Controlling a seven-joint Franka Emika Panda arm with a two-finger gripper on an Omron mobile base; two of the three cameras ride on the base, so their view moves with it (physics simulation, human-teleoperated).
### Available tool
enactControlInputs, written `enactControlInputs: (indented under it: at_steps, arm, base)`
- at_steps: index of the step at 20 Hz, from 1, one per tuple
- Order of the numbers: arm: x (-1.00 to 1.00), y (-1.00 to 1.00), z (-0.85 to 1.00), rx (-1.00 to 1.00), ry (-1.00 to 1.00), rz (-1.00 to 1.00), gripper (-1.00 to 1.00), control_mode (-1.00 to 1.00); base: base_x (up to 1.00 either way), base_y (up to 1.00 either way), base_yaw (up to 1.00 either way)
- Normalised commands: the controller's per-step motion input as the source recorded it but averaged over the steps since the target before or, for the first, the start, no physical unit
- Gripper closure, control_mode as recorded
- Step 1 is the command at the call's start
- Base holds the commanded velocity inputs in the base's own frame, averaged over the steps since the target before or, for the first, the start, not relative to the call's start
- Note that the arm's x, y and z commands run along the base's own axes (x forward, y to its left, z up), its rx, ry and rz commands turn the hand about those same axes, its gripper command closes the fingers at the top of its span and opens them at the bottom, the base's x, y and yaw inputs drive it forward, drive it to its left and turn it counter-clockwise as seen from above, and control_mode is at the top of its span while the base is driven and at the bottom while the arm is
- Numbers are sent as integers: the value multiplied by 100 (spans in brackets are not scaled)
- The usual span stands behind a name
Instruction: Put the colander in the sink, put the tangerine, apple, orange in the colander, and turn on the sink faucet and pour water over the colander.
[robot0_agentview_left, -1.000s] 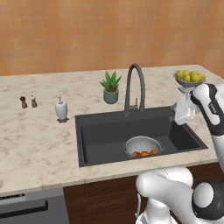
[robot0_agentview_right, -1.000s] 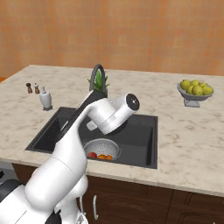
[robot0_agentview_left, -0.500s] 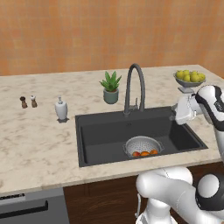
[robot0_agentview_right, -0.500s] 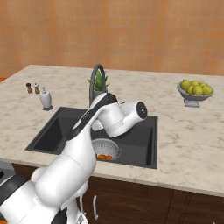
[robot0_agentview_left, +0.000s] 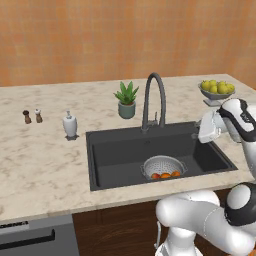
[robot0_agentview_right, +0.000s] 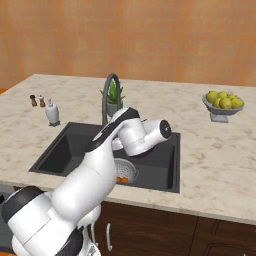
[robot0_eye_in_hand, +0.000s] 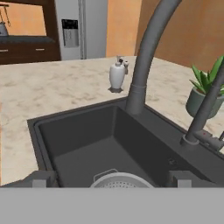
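A pale marble counter (robot0_agentview_left: 45, 170) under an orange wall carries the dark sink (robot0_agentview_left: 115, 155). The colander (robot0_agentview_left: 162, 166) sits at the basin's front middle, with orange-red fruit inside. At its twelve o'clock rises the sink faucet (robot0_agentview_left: 152, 100), its small lever (robot0_eye_in_hand: 210, 141) at the base. The gripper (robot0_eye_in_hand: 111, 179) hovers over the basin at the colander's three o'clock, jaws wide apart and empty. The fruit looks loaded, so turning on the water is likely the step in hand; next, the fingers must reach that lever.
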Motion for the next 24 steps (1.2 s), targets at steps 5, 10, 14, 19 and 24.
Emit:
enactControlInputs:
  at_steps: [5,10,14,19,24]
  arm:
    - [41,-21,-25,3,0,0,-100,-100]
    - [55,-15,-32,8,-2,0,-100,-100]
    - [72,2,-15,18,-11,0,-100,-100]
    - [50,18,1,16,-19,0,-100,-100]
    - [39,17,1,1,-2,0,-100,-100]
  base:
    - [0,0,0]
    - [0,0,0]
    - [0,0,0]
    - [0,0,0]
    - [0,0,0]
